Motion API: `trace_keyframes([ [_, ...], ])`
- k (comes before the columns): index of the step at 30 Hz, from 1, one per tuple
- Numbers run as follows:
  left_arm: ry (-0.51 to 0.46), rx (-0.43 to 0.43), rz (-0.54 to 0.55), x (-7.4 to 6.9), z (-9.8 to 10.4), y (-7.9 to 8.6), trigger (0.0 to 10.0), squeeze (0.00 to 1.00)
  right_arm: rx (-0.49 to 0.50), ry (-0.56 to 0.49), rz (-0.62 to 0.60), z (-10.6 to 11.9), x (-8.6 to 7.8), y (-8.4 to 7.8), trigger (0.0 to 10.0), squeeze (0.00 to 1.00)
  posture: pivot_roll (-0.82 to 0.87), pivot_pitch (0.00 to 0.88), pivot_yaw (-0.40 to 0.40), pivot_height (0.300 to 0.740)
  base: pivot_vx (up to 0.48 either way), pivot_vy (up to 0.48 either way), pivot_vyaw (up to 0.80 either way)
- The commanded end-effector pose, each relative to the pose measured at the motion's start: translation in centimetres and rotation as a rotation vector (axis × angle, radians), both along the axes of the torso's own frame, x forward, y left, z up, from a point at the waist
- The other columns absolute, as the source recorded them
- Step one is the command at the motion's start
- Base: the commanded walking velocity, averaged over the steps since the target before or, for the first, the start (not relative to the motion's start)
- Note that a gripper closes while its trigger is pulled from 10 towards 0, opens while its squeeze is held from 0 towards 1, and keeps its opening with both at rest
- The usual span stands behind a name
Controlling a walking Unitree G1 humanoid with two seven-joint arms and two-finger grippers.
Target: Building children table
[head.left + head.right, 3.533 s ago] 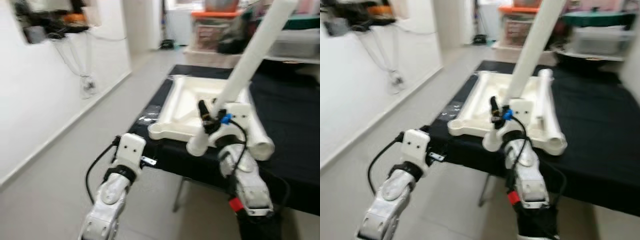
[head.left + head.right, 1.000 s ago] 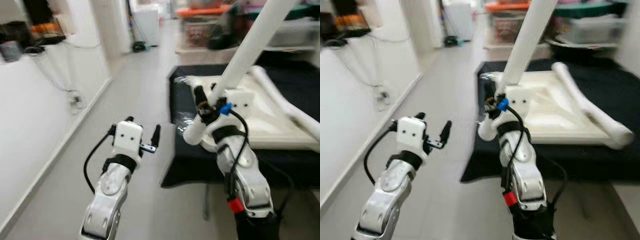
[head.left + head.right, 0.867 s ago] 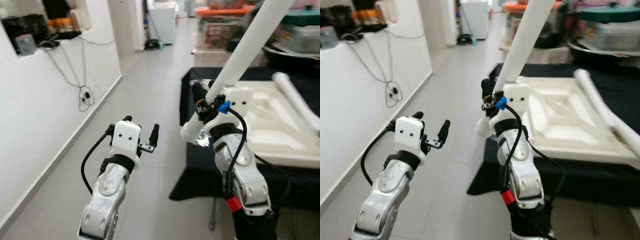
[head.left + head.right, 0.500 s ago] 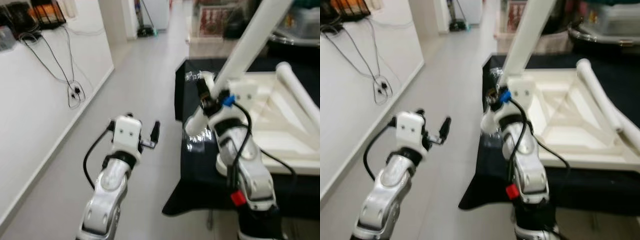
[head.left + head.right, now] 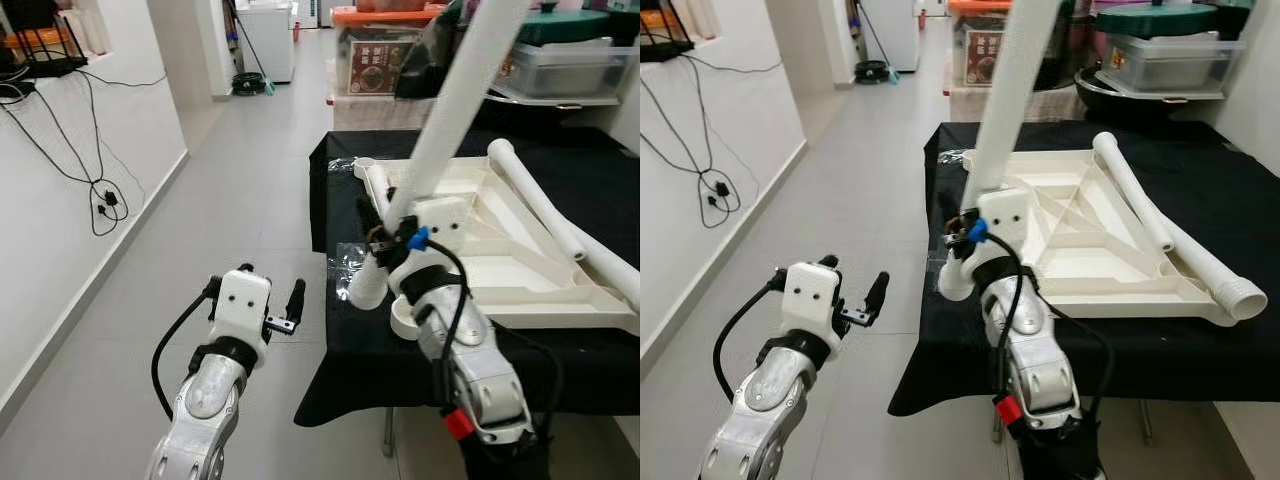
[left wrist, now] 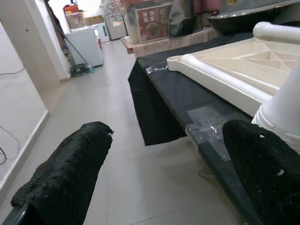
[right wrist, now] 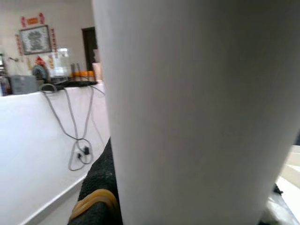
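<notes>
A white children's table top (image 5: 500, 240) lies upside down on a table covered in black cloth (image 5: 590, 160). Three white leg tubes rest on the top. My right gripper (image 5: 385, 235) is shut on another white leg tube (image 5: 450, 110), which slants up and away over the top's near left corner. Its lower end (image 5: 365, 285) hangs in the air near the cloth's edge. In the right wrist view the leg tube (image 7: 187, 112) sits against a black finger (image 7: 98, 197). My left gripper (image 5: 268, 287) is open over the floor, left of the table, holding nothing.
A clear plastic bag (image 5: 350, 258) lies on the cloth by the near left corner. Storage boxes (image 5: 385, 55) stand behind the table. A white wall with hanging cables (image 5: 100, 200) runs along the left. Grey floor (image 5: 230, 200) lies open between wall and table.
The whole view has shifted as I moved by the table's corner, which now sits more squarely ahead. The right gripper still holds the leg tube and the left gripper stays open.
</notes>
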State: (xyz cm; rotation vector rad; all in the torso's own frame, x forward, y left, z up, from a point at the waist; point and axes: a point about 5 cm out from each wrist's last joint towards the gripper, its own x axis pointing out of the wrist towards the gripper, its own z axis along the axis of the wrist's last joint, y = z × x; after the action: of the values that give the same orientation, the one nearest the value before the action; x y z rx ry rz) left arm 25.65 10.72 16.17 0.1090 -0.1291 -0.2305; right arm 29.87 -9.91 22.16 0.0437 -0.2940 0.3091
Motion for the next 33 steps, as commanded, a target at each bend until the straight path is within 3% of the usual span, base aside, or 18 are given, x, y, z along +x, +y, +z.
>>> trace_keyframes([
  [1,0.021,-0.001,0.001,-0.1,-0.6,0.0,10.0,0.00,-0.011,0.002,-0.009,-0.1,0.1,-0.2,10.0,0.00,0.03,0.000,-0.018,0.740,0.259,-0.401,0.00],
  [6,0.035,-0.014,0.012,-0.1,-0.7,0.0,10.0,0.00,0.004,0.000,-0.003,0.3,0.4,-0.2,10.0,0.00,0.03,0.000,-0.026,0.740,0.264,-0.366,0.00],
  [20,0.076,-0.058,0.033,-0.4,-1.4,0.6,10.0,0.00,0.013,-0.050,0.059,2.2,1.6,0.2,10.0,0.00,0.03,0.011,-0.034,0.740,0.000,0.000,0.00],
  [22,0.083,-0.069,0.026,-0.8,-1.6,0.7,10.0,0.00,0.004,-0.059,0.136,3.4,3.0,0.5,10.0,0.00,0.03,0.018,-0.042,0.740,0.000,0.000,0.00],
  [29,0.101,-0.062,0.013,-1.6,-2.1,0.6,10.0,0.00,0.002,-0.062,0.293,5.1,5.3,1.4,10.0,0.00,0.04,0.027,-0.054,0.740,0.000,0.183,0.00],
  [31,0.111,-0.057,0.018,-1.7,-2.3,0.6,10.0,0.00,-0.021,-0.065,0.316,5.3,5.8,1.7,10.0,0.00,0.04,0.027,-0.054,0.740,0.000,0.000,0.00],
  [33,0.135,-0.054,-0.005,-2.3,-2.8,0.4,10.0,0.00,-0.118,-0.013,0.412,4.9,7.0,2.3,10.0,0.00,0.04,0.039,-0.063,0.740,0.000,0.000,0.00],
])
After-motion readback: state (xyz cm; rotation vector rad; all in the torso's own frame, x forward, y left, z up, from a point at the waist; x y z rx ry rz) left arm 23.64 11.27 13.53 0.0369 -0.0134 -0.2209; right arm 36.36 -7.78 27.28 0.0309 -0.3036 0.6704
